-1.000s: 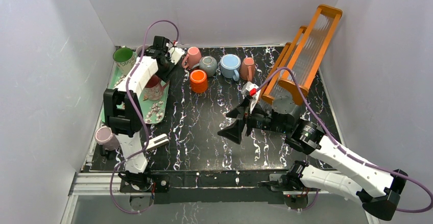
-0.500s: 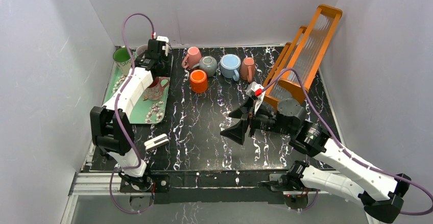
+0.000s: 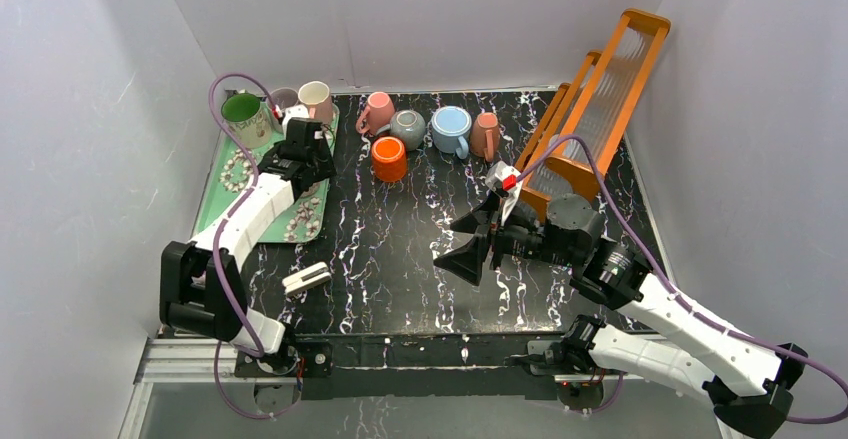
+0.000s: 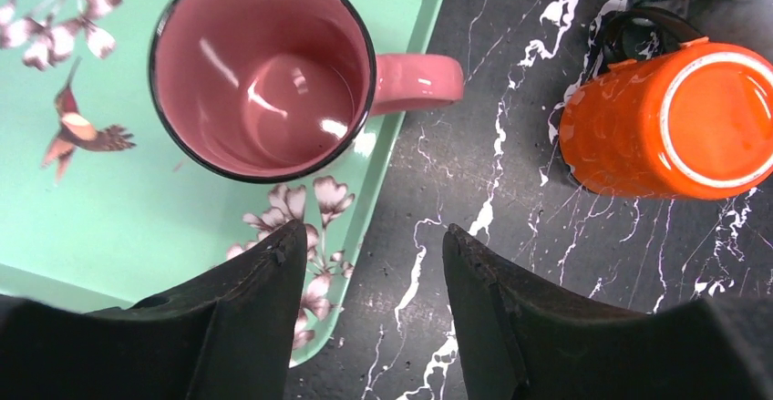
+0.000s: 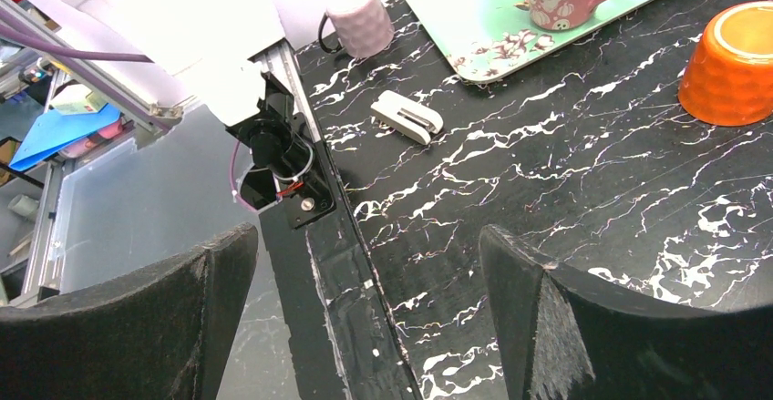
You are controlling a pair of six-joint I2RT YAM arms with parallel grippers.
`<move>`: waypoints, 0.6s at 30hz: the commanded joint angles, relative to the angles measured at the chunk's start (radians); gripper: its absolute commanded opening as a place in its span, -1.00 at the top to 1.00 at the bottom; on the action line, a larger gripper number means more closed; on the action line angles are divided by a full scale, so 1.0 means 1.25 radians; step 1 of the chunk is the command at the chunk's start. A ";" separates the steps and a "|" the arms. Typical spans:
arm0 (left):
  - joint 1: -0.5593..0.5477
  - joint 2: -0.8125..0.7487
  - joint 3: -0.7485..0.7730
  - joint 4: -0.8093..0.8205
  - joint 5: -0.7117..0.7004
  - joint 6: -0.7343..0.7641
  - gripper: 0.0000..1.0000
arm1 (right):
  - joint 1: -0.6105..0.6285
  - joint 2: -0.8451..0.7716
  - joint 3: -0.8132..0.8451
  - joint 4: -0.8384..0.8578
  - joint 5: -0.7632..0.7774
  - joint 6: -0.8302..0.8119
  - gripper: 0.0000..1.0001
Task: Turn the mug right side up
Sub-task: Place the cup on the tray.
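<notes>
Left wrist view: my left claw (image 4: 369, 236) is released, with nothing between its fingers. The pink mug (image 4: 260, 72) sits upright, mouth up, on the green tray (image 4: 118, 227), just ahead of my left fingertip. Its handle points right over the tray edge. The orange mug (image 4: 675, 117) stands mouth down on the black table (image 4: 510, 227), ahead and right of the claw. Versus a second ago: the left arm has pulled back from the tray's far end, uncovering the cream mug (image 3: 315, 97) beyond the claw. My right claw (image 5: 365, 231) hangs wide apart, empty, barely moved.
</notes>
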 commanded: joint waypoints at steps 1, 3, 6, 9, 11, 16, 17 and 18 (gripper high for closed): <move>-0.006 0.006 -0.028 0.078 -0.032 -0.083 -0.07 | 0.002 -0.012 0.021 0.016 0.007 -0.002 -0.97; -0.006 0.026 -0.031 0.100 -0.035 -0.092 -0.06 | 0.002 -0.013 0.022 0.014 0.009 -0.002 -0.97; -0.005 0.056 -0.029 0.122 -0.074 -0.107 -0.06 | 0.002 -0.017 0.024 0.009 0.013 -0.001 -0.97; -0.004 0.088 -0.016 0.120 -0.155 -0.121 -0.04 | 0.001 -0.020 0.026 0.003 0.016 0.000 -0.97; -0.003 0.105 -0.011 0.120 -0.202 -0.130 -0.01 | 0.002 -0.023 0.027 -0.002 0.020 -0.001 -0.97; 0.013 0.116 -0.019 0.138 -0.261 -0.153 -0.01 | 0.002 -0.031 0.033 -0.016 0.032 -0.006 -0.97; 0.018 0.117 -0.019 0.138 -0.269 -0.161 0.00 | 0.002 -0.033 0.034 -0.019 0.035 -0.008 -0.97; 0.025 0.120 -0.020 0.139 -0.276 -0.165 0.00 | 0.002 -0.035 0.033 -0.020 0.037 -0.010 -0.97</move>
